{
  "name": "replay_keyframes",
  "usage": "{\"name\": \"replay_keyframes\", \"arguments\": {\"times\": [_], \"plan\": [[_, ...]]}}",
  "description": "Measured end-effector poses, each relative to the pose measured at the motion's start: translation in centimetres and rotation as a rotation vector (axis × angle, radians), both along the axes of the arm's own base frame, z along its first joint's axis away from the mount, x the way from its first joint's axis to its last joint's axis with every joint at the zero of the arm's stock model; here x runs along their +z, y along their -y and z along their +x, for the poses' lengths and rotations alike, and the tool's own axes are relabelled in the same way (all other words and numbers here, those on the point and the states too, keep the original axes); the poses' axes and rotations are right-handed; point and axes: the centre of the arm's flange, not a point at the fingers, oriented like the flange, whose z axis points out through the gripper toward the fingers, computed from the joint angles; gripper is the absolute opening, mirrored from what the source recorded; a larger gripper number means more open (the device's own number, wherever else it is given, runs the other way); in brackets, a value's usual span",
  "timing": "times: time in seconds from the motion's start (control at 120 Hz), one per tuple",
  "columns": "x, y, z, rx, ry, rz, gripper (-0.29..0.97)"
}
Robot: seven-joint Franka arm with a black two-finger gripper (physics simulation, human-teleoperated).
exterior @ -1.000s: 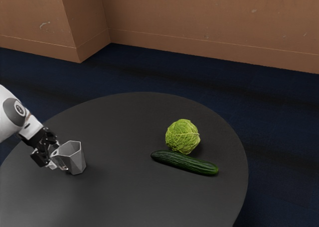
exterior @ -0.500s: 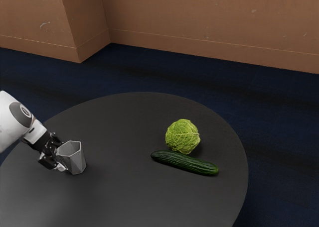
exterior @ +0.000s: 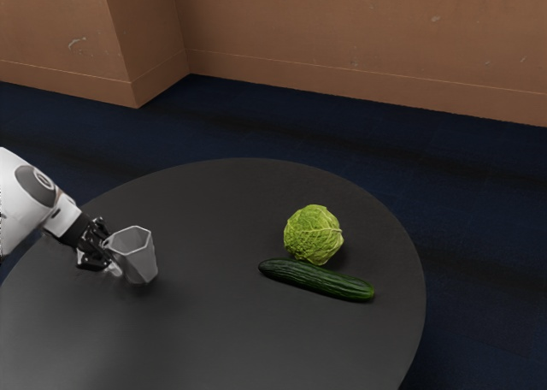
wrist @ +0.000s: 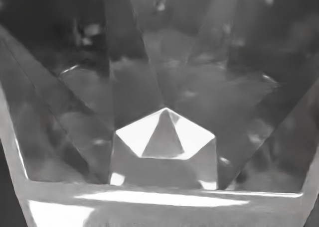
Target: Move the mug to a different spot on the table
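Note:
A faceted silver-grey mug [exterior: 135, 252] hangs slightly tilted just above the round dark table [exterior: 222, 339], near its edge at the exterior view's left. My black gripper [exterior: 104, 251] is shut on the mug's near side, coming in from the left. In the wrist view the mug [wrist: 164, 137] sits right under my hand, its angular inner walls and pale bottom facing the camera.
A green cabbage [exterior: 314, 233] rests near the table's middle, with a dark cucumber [exterior: 317, 280] lying just in front of it. Both are well to the right of the mug. Dark blue floor and brown walls surround the table.
The mug has been lifted a little and carried slightly toward the exterior view's right and away from the table's front edge, still held in my gripper. Cabbage and cucumber stayed put.

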Motion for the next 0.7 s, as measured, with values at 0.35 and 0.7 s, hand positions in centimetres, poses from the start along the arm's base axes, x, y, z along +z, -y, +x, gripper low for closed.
{"name": "replay_keyframes", "arguments": {"times": [0.35, 0.7], "plan": [[1.3, 3.8, 6.1, -0.028, 0.086, -0.068, 0.04], [-2.1, 5.6, 8.3, -0.002, 0.062, -0.136, 0.03]]}}
